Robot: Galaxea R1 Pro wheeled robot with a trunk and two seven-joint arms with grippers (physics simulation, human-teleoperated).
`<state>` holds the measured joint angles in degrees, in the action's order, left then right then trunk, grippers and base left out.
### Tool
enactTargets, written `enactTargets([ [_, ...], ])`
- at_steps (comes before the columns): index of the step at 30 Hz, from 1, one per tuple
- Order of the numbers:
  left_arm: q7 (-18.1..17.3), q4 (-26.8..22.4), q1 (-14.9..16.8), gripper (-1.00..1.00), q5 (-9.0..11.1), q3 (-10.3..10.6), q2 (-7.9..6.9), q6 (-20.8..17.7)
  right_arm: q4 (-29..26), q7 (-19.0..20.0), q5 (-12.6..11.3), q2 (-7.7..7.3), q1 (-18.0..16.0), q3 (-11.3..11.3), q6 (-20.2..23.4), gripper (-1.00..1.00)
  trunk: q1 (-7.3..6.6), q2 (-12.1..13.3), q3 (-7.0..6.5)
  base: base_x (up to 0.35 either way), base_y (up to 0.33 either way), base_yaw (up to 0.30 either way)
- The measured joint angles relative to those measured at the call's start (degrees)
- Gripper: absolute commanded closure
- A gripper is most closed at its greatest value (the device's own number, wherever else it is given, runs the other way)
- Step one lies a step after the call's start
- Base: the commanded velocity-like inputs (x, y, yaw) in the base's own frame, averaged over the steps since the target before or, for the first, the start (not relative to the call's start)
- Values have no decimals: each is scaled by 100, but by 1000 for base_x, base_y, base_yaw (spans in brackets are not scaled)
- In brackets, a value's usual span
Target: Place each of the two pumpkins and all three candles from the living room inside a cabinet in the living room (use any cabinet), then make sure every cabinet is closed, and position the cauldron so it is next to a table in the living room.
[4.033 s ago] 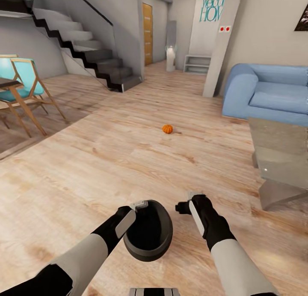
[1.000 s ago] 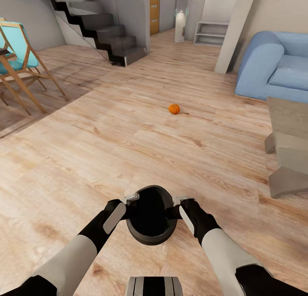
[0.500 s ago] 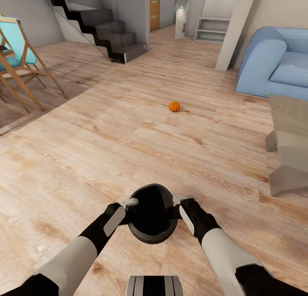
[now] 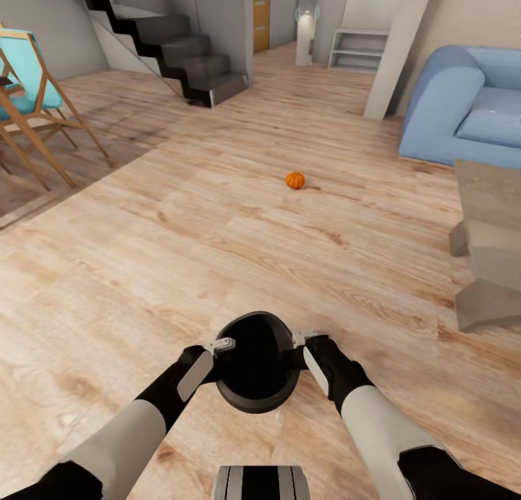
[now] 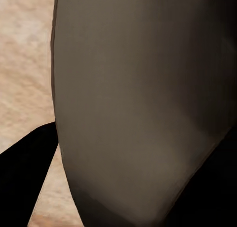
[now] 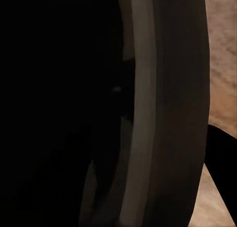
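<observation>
The black cauldron [image 4: 255, 366] hangs low over the wood floor, its wide mouth facing up, held between my two arms. My left gripper [image 4: 223, 344] is shut on the cauldron's left rim and my right gripper [image 4: 301, 337] is shut on its right rim. The cauldron's grey outer wall [image 5: 138, 108] fills most of the left wrist view; its rim [image 6: 163, 108] and dark inside show in the right wrist view. One orange pumpkin [image 4: 294, 180] lies alone on the floor ahead. The candles and the cabinet are out of view.
A low grey table [image 4: 492, 268] stands at the right, with a blue sofa [image 4: 463, 113] behind it. Teal wooden chairs [image 4: 32, 87] are at the left, dark stairs [image 4: 181, 51] at the back left. A slanted pillar [image 4: 398, 48] rises beside the sofa.
Four seconds ago only my left gripper held the tilted cauldron; the right has since come onto its rim and the pot sits level. The camera tipped down. Hardly anything moved in the last second.
</observation>
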<state>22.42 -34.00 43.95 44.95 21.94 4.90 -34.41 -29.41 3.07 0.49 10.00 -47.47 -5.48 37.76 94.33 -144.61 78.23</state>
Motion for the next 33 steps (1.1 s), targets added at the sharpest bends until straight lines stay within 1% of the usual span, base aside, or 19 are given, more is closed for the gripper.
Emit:
enactTargets([
  [3, 3, 4, 2, 100, -25, 2, 7, -7, -3, 6, -34, 0, 3, 5, 3, 100, 0, 0, 0, 0, 0, -168],
  [5, -14, -1, 2, 100, 40, 0, 11, 13, -1, -1, -91, 0, 8, -3, 4, 100, 1, 1, 1, 0, 0, -249],
  [6, -11, 4, 2, 100, 33, 2, 12, 11, 3, -1, -104, 0, 10, -8, 5, 100, 1, 1, 1, 0, 0, -275],
  [14, -13, 4, 3, 100, 36, 2, 11, 16, 3, -1, -102, 0, 10, -10, 4, 100, 1, 1, 1, 0, 0, -289],
  [18, -42, 9, 3, 100, -8, -16, 14, 6, 2, -2, -104, 0, 10, -10, 4, 100, 1, 1, 1, 0, 0, -294],
  [33, -61, 9, 3, 100, -41, -29, 15, -3, 0, -7, -111, 0, 10, -16, 4, 100, 1, 1, 1, 0, 0, -294],
])
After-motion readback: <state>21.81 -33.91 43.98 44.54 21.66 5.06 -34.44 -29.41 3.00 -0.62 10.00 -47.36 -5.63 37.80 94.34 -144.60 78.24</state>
